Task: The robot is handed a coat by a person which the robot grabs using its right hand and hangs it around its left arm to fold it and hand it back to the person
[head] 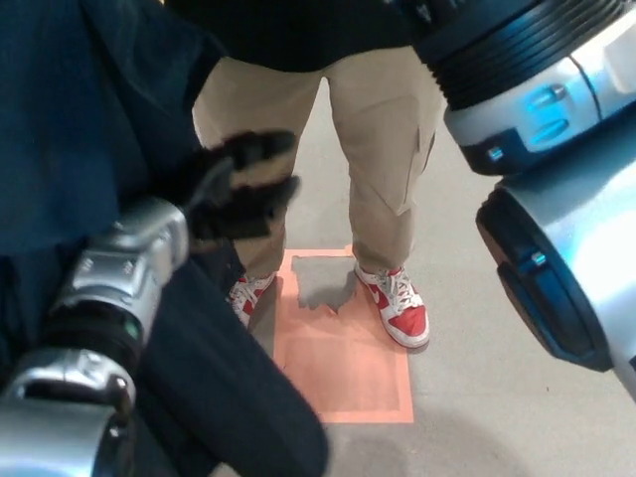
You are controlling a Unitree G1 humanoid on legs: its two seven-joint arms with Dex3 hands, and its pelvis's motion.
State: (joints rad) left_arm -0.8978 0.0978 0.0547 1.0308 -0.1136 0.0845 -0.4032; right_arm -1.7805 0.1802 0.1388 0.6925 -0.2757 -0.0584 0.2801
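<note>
The dark navy coat fills the left of the head view and hangs down over my left forearm, with a fold reaching low at the bottom. My left hand is blurred, held out in front of the person's khaki trousers; its fingers stand apart with nothing between them. My right arm fills the upper right, and its hand is out of the picture.
The person stands close in front, red-and-white shoes on an orange square marked on the grey floor.
</note>
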